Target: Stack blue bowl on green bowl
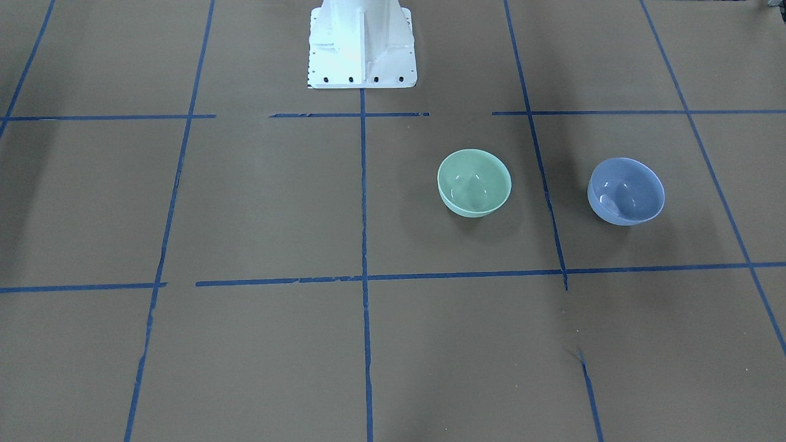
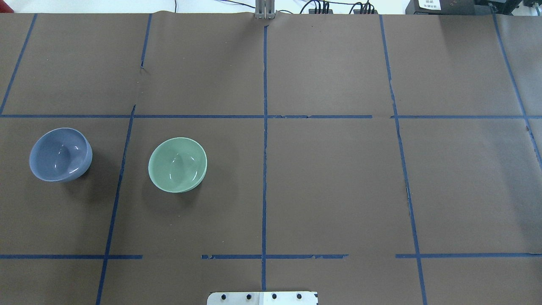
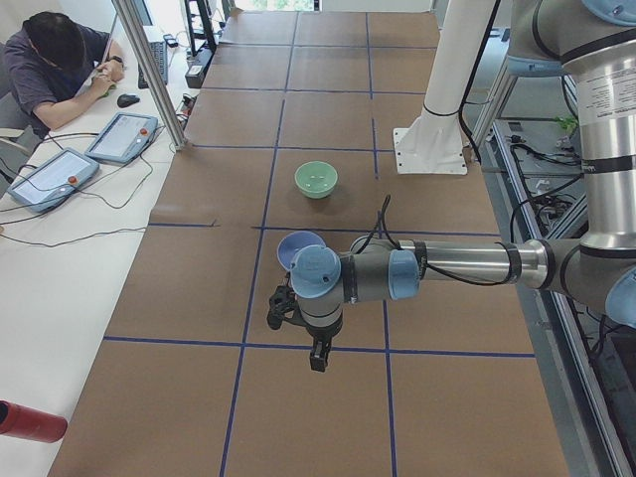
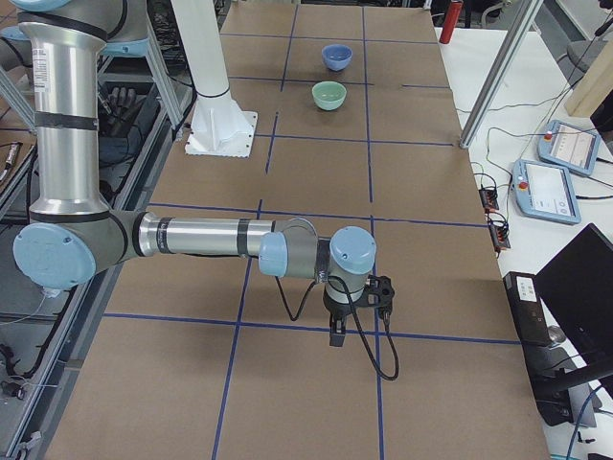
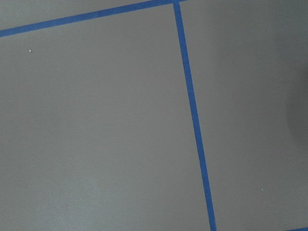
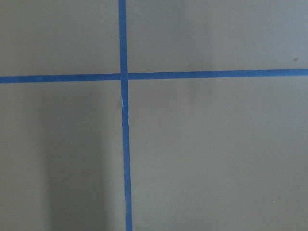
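The blue bowl (image 1: pixel 626 191) stands upright and empty on the brown table, on the robot's left side (image 2: pixel 60 155). The green bowl (image 1: pixel 474 183) stands upright and empty a short way apart from it, nearer the middle (image 2: pixel 178 164). No gripper is at either bowl. My left gripper (image 3: pixel 316 358) shows only in the exterior left view, hanging above the table near the blue bowl (image 3: pixel 296 245), which the wrist partly hides; I cannot tell if it is open. My right gripper (image 4: pixel 337 335) shows only in the exterior right view, far from both bowls (image 4: pixel 336 57); I cannot tell its state.
The white robot pedestal (image 1: pixel 362 46) stands at the table's robot-side edge. Blue tape lines (image 2: pixel 265 127) grid the brown paper cover. An operator (image 3: pixel 50 60) and teach pendants (image 3: pixel 119 134) are at a side desk. A red cylinder (image 3: pixel 30 422) lies off the table.
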